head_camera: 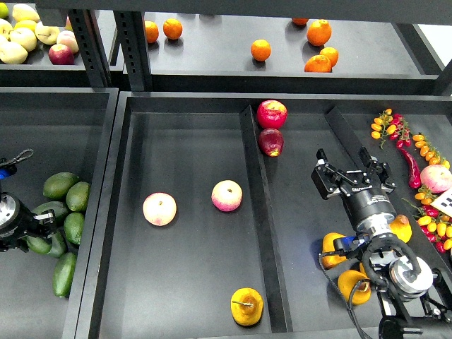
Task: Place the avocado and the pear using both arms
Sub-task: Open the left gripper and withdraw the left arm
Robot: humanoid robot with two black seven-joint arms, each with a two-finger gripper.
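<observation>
Several dark green avocados (62,185) lie in a pile in the left tray. My left gripper (37,227) sits low at the left edge, right at the pile and against one avocado; it is dark and I cannot tell its fingers apart. A yellow-orange pear (247,306) with a brown stem lies at the front of the middle tray's left compartment. My right gripper (351,176) is open and empty over the tray's right compartment. More pears (332,251) lie under my right arm.
Two pink-yellow apples (159,209) lie in the left compartment and two red apples (271,113) behind the divider (258,212). Oranges (260,49) are on the back shelf. Small tomatoes and peppers (424,155) lie at the right.
</observation>
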